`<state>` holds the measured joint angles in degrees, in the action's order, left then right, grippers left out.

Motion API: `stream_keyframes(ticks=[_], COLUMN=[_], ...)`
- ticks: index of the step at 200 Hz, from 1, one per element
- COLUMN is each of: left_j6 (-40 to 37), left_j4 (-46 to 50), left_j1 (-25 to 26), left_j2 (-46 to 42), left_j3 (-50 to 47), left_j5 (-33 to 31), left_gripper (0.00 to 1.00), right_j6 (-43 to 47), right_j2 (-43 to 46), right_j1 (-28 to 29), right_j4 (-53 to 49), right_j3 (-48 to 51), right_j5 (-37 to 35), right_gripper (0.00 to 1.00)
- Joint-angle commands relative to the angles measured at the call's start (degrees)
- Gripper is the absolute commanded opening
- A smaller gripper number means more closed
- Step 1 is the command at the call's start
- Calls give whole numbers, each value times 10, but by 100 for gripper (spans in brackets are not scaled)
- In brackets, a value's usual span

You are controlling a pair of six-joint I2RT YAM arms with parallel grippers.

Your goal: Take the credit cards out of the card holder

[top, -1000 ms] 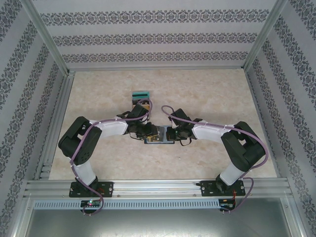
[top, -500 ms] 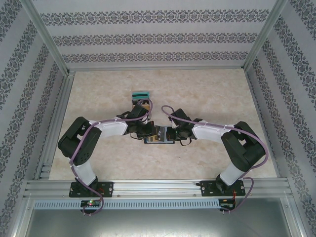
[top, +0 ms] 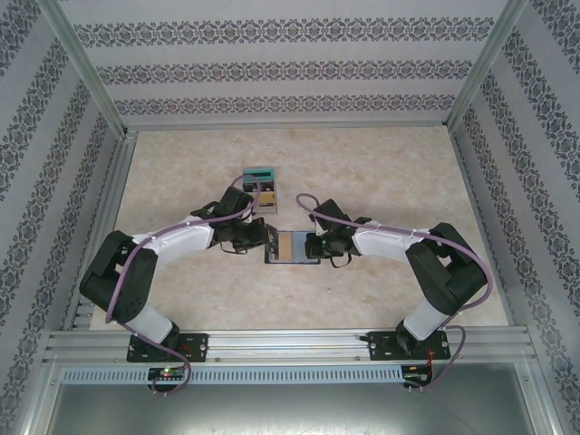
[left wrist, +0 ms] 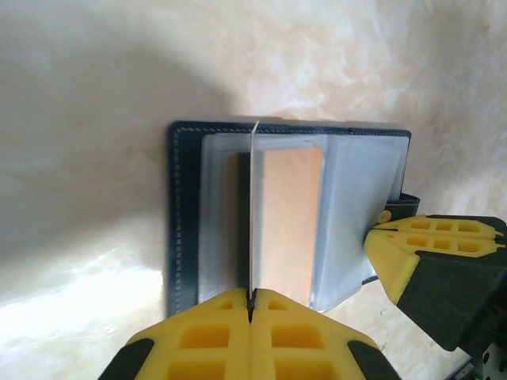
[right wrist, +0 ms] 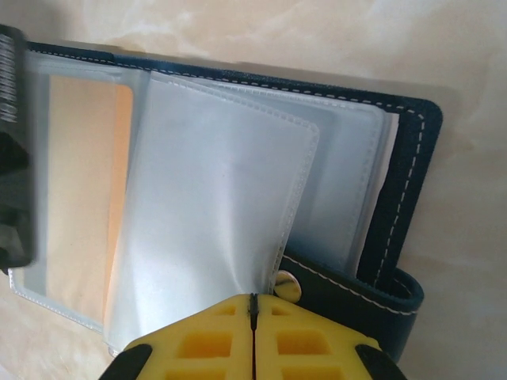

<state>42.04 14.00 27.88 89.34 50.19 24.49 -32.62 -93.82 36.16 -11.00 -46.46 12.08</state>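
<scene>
The navy card holder (top: 292,248) lies open on the table between both grippers, its pale clear sleeves (right wrist: 214,198) fanned out. My left gripper (left wrist: 252,294) is shut on a thin credit card (left wrist: 253,206), seen edge-on as a pale line standing above the holder (left wrist: 184,214). Beside it a tan card (left wrist: 289,222) sits in a sleeve. My right gripper (right wrist: 253,299) is shut on the edge of one clear sleeve, right next to the metal snap (right wrist: 287,283) on the holder's navy tab (right wrist: 356,297). From above, the left gripper (top: 261,237) and right gripper (top: 314,246) flank the holder.
A small clear stand holding teal, dark and tan cards stands just behind the left wrist. The yellow fingertips (left wrist: 400,249) of the right gripper show at the holder's right edge in the left wrist view. Patterned walls and metal rails surround the beige tabletop (top: 390,172).
The left gripper closed on the card and the left arm drew back to the left, uncovering the tan card in the holder. The right arm kept still.
</scene>
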Motion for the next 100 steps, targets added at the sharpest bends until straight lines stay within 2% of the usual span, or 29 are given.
stream_keyframes(ticks=[1, 25, 62, 83, 100], left_j6=[-47, -87, -189, -284, -395], left_j4=[64, 99, 174, 185, 153], left_j1=[-10, -10, -9, -10, -9], left_j2=[-42, -71, -102, -118, -140], left_j3=[9, 38, 103, 130, 129], left_j5=[-34, -44, -126, -175, -173], left_gripper=[0, 0, 0, 0, 0], right_j6=[11, 14, 24, 30, 30], right_j2=[1, 20, 74, 110, 141], right_j1=[3, -3, -20, -36, -54], right_j4=[-28, -31, -48, -61, -64], right_j3=[-9, -17, -36, -45, -48], right_j5=[-6, -4, -8, -11, -7], right_gripper=[11, 16, 42, 54, 65])
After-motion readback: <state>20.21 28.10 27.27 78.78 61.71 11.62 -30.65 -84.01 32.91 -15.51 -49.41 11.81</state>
